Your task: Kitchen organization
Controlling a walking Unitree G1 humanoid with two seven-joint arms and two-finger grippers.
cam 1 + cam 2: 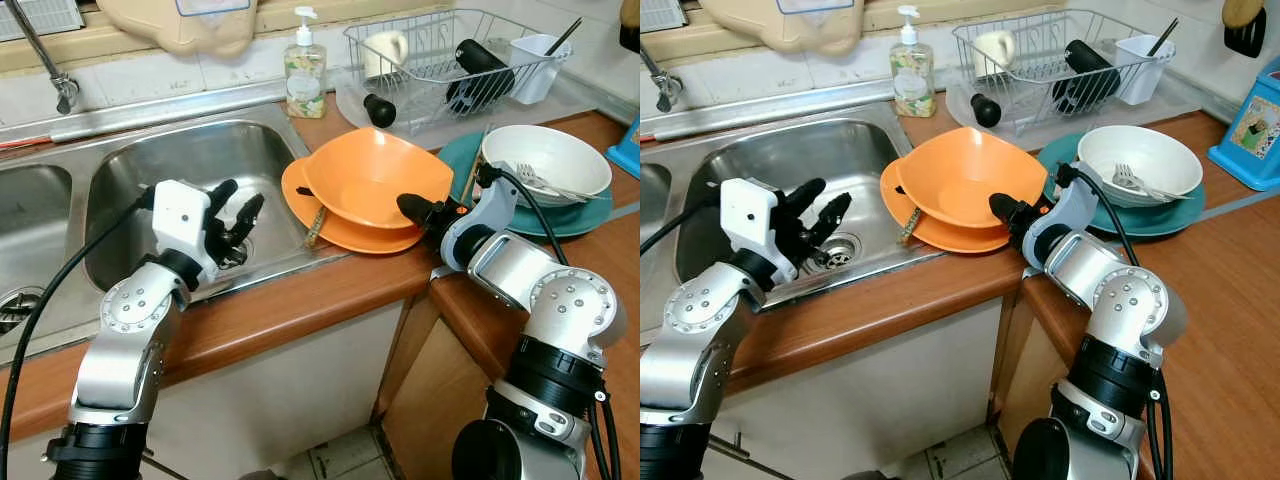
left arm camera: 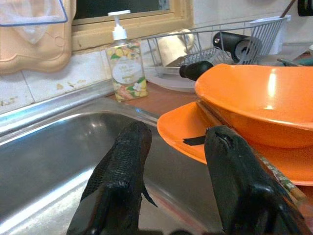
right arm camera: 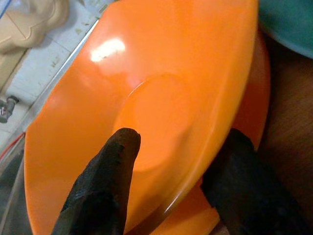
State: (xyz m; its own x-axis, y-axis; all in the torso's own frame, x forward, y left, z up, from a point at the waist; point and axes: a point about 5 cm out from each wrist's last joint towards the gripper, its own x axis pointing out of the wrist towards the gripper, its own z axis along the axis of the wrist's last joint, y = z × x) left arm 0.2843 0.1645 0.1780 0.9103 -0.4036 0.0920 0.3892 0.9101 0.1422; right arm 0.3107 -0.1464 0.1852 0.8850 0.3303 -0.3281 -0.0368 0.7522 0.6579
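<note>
An orange bowl (image 1: 370, 180) sits on an orange plate (image 1: 322, 228) at the counter's edge beside the sink (image 1: 140, 170). A thin patterned handle (image 1: 314, 226) pokes out between bowl and plate. My right gripper (image 1: 412, 210) is open at the bowl's near right rim. In the right wrist view, one finger (image 3: 105, 181) lies inside the bowl (image 3: 161, 98) and the other (image 3: 244, 186) outside, below the rim. My left gripper (image 1: 238, 203) hovers open over the sink basin, left of the plate, with nothing between its fingers (image 2: 122, 166).
A white bowl (image 1: 545, 160) holding a fork rests on a teal plate (image 1: 590, 215) to the right. Behind stand a wire dish rack (image 1: 450, 60) with a mug and dark items, a soap bottle (image 1: 304, 70) and the faucet (image 1: 45, 60). A blue box (image 1: 1250, 125) is far right.
</note>
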